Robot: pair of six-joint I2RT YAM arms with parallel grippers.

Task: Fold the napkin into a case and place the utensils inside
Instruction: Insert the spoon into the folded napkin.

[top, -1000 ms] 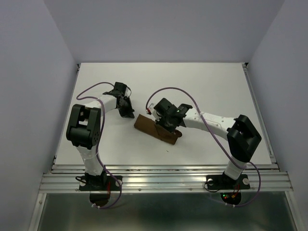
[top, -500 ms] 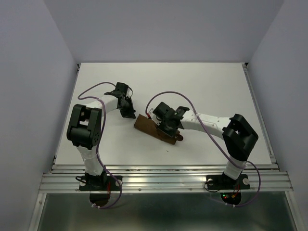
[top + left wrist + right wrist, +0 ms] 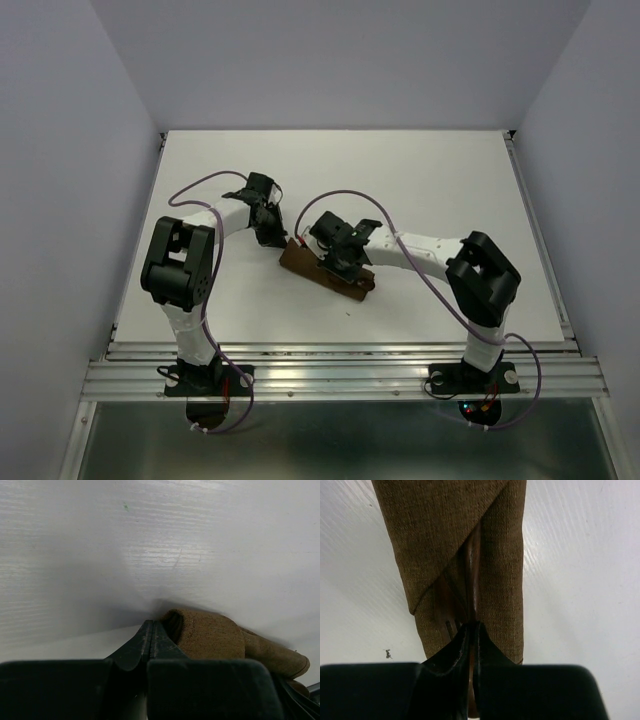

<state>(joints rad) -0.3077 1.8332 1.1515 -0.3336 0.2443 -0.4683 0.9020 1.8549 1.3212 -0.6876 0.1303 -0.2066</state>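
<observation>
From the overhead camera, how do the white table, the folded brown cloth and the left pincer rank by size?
1. white table, by far the largest
2. folded brown cloth
3. left pincer, somewhat smaller than the cloth, though it sits a little nearer the camera

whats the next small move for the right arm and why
Probably open the shut right gripper, leaving the utensils in the case. They show in the open fold right at its fingertips, and the shut left gripper sits at the case's far end, seemingly bracing it.
</observation>
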